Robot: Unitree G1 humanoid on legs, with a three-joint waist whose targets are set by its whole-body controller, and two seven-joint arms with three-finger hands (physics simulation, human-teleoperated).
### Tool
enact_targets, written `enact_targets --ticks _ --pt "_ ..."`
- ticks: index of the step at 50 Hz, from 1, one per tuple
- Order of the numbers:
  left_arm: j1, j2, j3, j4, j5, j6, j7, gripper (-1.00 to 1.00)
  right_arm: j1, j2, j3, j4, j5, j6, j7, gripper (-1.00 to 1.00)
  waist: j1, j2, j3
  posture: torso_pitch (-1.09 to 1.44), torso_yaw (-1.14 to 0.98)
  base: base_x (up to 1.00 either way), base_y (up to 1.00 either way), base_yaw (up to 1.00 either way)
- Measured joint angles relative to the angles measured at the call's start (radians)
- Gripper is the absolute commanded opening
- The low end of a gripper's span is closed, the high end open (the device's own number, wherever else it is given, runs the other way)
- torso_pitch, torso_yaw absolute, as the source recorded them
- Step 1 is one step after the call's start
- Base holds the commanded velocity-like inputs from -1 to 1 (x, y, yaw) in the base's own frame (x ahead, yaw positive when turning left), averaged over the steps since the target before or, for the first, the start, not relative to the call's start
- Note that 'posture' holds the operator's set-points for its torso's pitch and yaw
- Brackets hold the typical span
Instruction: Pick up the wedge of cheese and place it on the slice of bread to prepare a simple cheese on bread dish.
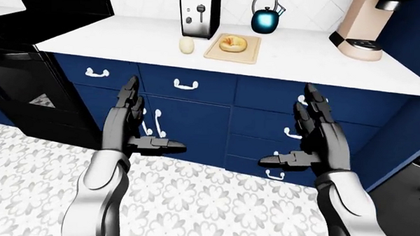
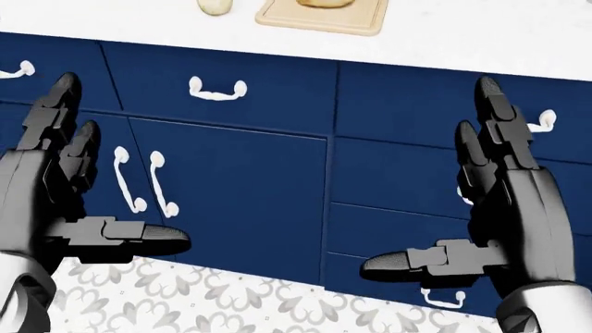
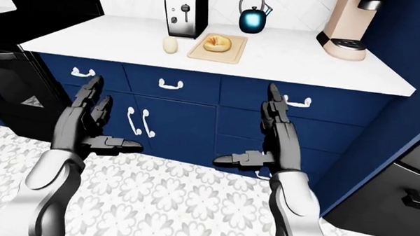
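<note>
In the left-eye view I stand well short of the bench (image 1: 296,58), looking down across blue cabinets. The wedge of cheese (image 1: 187,44) sits on the white top, just left of the cutting board (image 1: 232,48), and the slice of bread (image 1: 233,42) lies on that board. Beyond them are a toaster (image 1: 199,14), a blue kettle (image 1: 267,19) and, far right, a coffee machine (image 1: 360,28). My left robot hand (image 1: 129,127) and right robot hand (image 1: 314,137) hang spread wide, fingers up, thumbs pointing inward, holding nothing.

In the head view only the near edge of the board and the cheese's lower rim show at the top; the rest is drawer fronts and both empty hands, well below the bench.

The right-eye view shows much the same, with a dark oven at left.

I judge the cheese light, firm but slightly waxy, so likely to slip; I would pinch it across its rounded sides, low down. The bread looks soft, so the cheese wants setting down gently.
</note>
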State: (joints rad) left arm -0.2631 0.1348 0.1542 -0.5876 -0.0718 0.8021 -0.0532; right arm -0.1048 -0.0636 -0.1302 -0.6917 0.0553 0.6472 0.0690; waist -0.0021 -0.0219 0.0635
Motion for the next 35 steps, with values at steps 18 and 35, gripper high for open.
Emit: enact_targets --ticks 18,35 --pt "0.019 0.004 0.022 0.007 0.027 -0.059 -0.004 1.00 0.003 -0.005 -0.016 -0.048 0.070 -0.020 -0.035 1.00 0.037 0.028 -0.034 0.00 0.00 0.58 0.00 0.00" --pt "0.006 0.000 0.006 -0.019 0.005 -0.063 -0.008 1.00 -0.032 -0.017 -0.046 -0.074 0.102 0.021 -0.064 1.00 0.003 0.085 -0.035 0.00 0.00 0.39 0.00 -0.03"
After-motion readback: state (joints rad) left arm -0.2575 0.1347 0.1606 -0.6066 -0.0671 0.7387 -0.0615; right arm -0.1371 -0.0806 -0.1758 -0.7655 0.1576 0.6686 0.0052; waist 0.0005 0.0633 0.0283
